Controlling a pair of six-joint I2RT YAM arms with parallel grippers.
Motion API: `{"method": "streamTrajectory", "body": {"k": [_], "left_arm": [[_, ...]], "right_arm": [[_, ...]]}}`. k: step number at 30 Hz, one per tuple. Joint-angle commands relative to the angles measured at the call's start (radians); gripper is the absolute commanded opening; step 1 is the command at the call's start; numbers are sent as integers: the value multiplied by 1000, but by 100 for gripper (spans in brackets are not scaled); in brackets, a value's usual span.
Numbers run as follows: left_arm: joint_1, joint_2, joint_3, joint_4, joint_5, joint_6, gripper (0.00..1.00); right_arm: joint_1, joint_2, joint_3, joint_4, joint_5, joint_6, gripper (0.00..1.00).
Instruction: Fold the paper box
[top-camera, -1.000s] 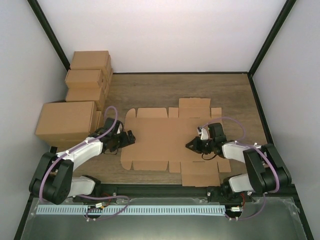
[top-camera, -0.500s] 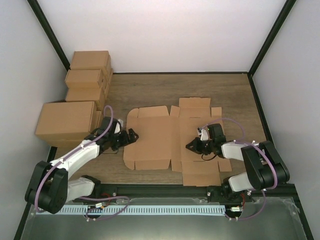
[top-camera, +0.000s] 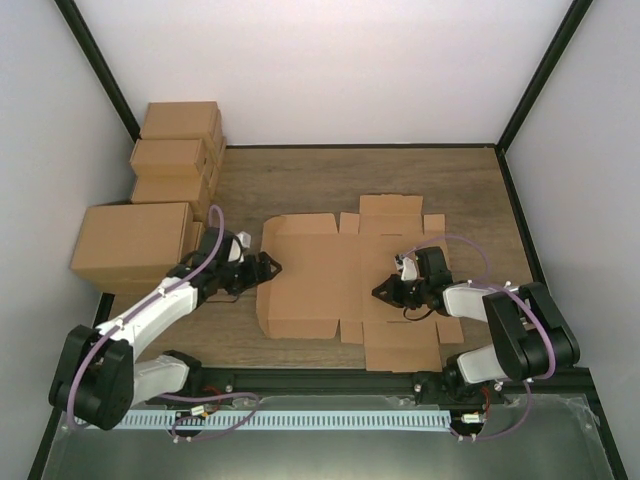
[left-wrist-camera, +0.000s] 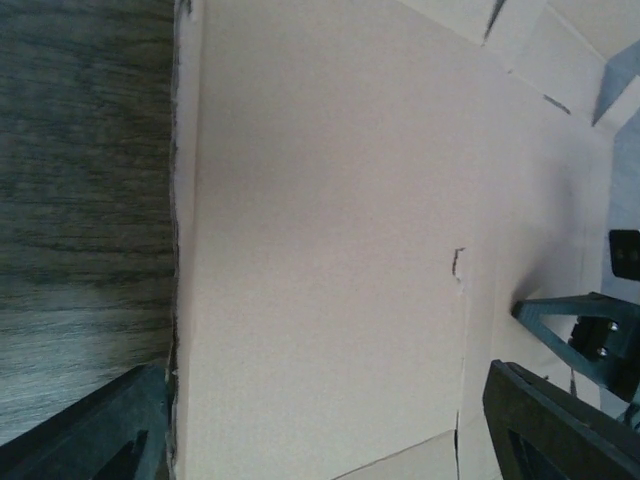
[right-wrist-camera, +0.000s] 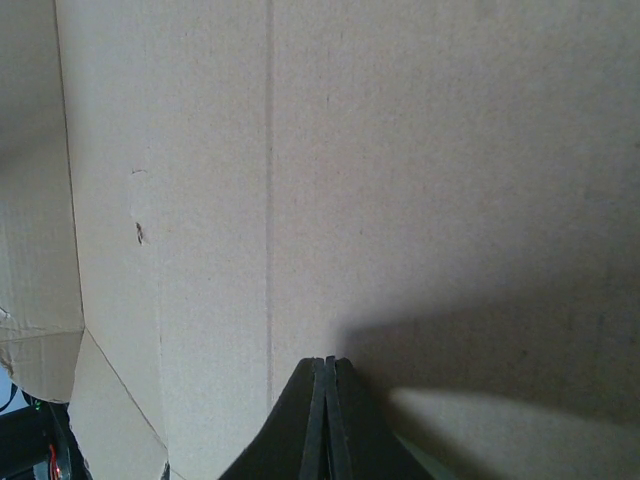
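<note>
Paper box (top-camera: 320, 285) lies on the table (top-camera: 350, 180); cartons (top-camera: 175, 160) stacked far-left.

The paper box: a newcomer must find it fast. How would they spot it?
On the brown wooden table, look at the middle, in front of the two arms. There lies the paper box, a wide sheet of plain brown corrugated cardboard with notched flaps and crease lines. Unlike the closed brown cartons stacked along the left wall, it is spread open and mostly flat.
</note>
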Motion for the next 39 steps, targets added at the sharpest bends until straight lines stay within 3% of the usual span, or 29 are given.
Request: {"method": "streamTrajectory", "body": {"k": [1, 6, 10, 17, 23, 30, 39], "left_arm": [[-2, 47, 5, -20, -5, 29, 86], [-2, 67, 7, -55, -63, 71, 71], [-2, 74, 6, -57, -82, 90, 49], [-5, 116, 16, -63, -130, 122, 35], [-7, 136, 56, -102, -212, 140, 8], [-21, 45, 141, -207, -313, 148, 4], [-22, -19, 258, -344, -379, 203, 4]], "right_arm": [[-8, -7, 19, -21, 31, -18, 1], [-8, -11, 20, -22, 28, -21, 1], [-8, -10, 21, -22, 25, -21, 1], [-8, -21, 34, -40, 37, -35, 1], [-8, -88, 57, -96, 68, -60, 3], [-8, -205, 107, -198, 174, -90, 7], [-9, -325, 143, -287, 384, -74, 32]]}}
